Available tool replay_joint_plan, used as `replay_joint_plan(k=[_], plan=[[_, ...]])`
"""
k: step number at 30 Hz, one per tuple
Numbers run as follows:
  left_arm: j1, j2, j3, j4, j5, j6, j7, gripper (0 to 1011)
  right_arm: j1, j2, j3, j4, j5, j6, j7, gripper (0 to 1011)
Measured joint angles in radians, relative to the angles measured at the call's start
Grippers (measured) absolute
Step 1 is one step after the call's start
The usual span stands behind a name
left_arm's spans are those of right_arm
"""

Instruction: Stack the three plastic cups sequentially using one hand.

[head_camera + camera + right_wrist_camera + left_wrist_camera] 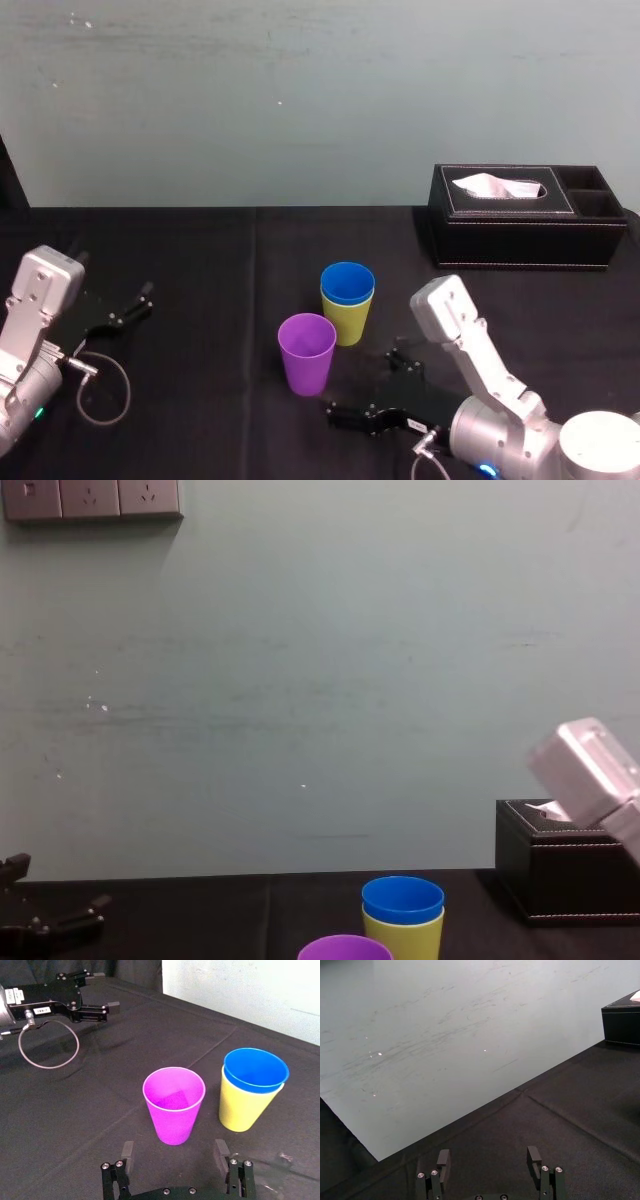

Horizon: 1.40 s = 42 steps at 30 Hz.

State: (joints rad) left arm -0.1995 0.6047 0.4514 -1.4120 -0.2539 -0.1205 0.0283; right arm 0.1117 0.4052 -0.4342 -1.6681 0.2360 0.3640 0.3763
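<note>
Two cups are nested in the middle of the table (200, 260), the blue cup (347, 282) inside the yellow-green cup (347, 325); the purple cup (306, 353) stands alone just beside them, nearer the front edge; the right hand (174, 1151) sits released, fingers apart, just short of it; the left hand (489, 1157) rests released near the left edge.

Purple cup (174, 1105): plain purple, no pattern.
Blue cup (255, 1071): plain bright blue.
Yellow-green cup (245, 1110): plain yellow-green.
Tablecloth (200, 300): plain black.
Wall (300, 100): pale grey-green with faint streaks.
Tissue box (520, 240): black with pale stitching along the edges; tissue (497, 186) white.
Right gripper (173, 1152) and left gripper (488, 1157): black.
Right arm (480, 350): silver-grey with a blue light (487, 469).
</note>
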Motion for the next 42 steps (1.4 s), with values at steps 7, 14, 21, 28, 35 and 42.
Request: replay_joint_plan(k=[7,14,21,28,35,42], plan=[[0.0,0.0,0.0,0.0,0.0,0.0,0.0,1000,0.022,-0.029,-0.021,0.024,-0.015,0.017,-0.013,1004],[0.0,0.0,0.0,0.0,0.0,0.0,0.0,1000,0.045,-0.058,-0.03,0.06,-0.018,0.024,-0.016,1004],[0.0,0.0,0.0,0.0,0.0,0.0,0.0,1000,0.062,-0.08,-0.035,0.096,-0.022,0.018,-0.017,1004],[0.0,0.0,0.0,0.0,0.0,0.0,0.0,1000,0.078,-0.096,-0.041,0.122,-0.022,0.013,-0.015,1004],[0.0,0.0,0.0,0.0,0.0,0.0,0.0,1000,0.094,-0.111,-0.047,0.143,-0.025,0.008,-0.015,1004],[0.0,0.0,0.0,0.0,0.0,0.0,0.0,1000,0.11,-0.129,-0.054,0.165,-0.031,0.004,-0.015,1004]])
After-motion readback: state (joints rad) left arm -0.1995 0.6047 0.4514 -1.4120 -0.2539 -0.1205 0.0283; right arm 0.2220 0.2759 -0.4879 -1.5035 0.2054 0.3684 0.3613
